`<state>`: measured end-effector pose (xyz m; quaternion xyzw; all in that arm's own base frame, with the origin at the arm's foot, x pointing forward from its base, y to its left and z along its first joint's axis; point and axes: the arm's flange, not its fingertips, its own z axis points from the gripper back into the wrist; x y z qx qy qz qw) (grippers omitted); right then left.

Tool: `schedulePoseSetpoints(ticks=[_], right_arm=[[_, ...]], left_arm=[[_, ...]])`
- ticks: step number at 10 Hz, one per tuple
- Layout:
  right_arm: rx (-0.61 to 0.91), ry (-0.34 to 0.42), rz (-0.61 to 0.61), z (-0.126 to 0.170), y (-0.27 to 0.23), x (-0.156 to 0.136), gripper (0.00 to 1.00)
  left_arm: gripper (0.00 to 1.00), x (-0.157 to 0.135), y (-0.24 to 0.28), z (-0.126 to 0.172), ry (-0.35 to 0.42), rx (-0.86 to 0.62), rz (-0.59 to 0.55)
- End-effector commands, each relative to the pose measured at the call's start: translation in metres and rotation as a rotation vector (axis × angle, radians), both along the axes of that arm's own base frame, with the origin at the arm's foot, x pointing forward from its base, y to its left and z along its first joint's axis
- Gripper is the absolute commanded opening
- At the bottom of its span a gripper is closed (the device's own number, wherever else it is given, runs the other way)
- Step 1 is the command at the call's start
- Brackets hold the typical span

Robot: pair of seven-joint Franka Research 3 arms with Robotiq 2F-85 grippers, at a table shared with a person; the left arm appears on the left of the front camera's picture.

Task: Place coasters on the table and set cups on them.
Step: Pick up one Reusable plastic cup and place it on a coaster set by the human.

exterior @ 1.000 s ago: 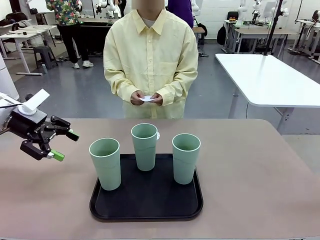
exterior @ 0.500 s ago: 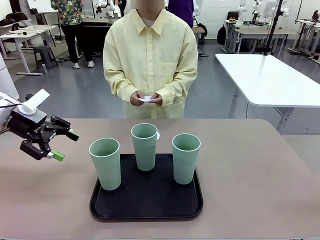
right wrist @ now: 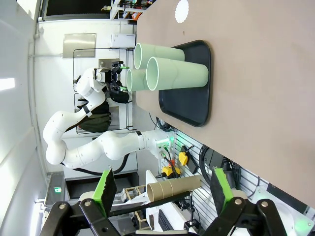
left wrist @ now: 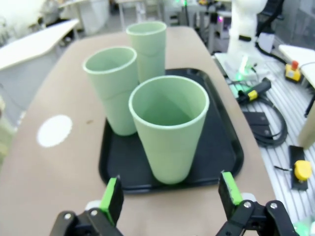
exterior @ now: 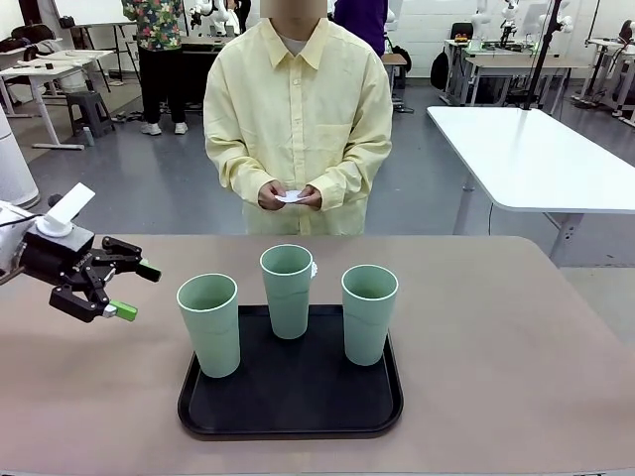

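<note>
Front cam across table [exterior: 516, 337], L wrist near, R far, shared tray [exterior: 298, 402]

I see 3 cups: left cup [exterior: 209, 322], middle cup [exterior: 287, 290], right cup [exterior: 368, 312]. All are tall, tapered, pale sage-green, matte, w/o handles, upright, mouths up, empty inside as far as I can see. All 3 stand on the black tray [exterior: 298, 402], apart from each other; the middle cup sits farthest back, the other two nearer my side. One coaster [left wrist: 54, 130], round, white, scalloped edge, lies flat on the beige-brown tabletop [exterior: 496, 337] just beyond the tray's far edge, nothing on it. More white coaster paper [exterior: 291, 196] is pinched in the person's hands [exterior: 271, 194] above the tabletop's far side; count unclear.
</note>
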<state>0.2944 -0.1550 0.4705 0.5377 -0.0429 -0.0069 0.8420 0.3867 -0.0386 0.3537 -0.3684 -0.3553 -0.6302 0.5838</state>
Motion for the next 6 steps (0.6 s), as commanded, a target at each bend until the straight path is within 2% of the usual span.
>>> schedulePoseSetpoints(ticks=[1,3,6], right_arm=[[0.006,-0.005,0.002,0.001,0.0,0.0,1.0],[0.006,-0.005,0.002,0.001,0.0,0.0,1.0],[0.006,-0.005,0.002,0.001,0.0,0.0,1.0]], left_arm=[[1.0,-0.001,0.001,-0.021,0.02,-0.056,-0.018],[1.0,0.003,0.005,-0.038,0.069,-0.103,0.008],[1.0,0.009,0.005,-0.065,0.042,-0.221,0.01]])
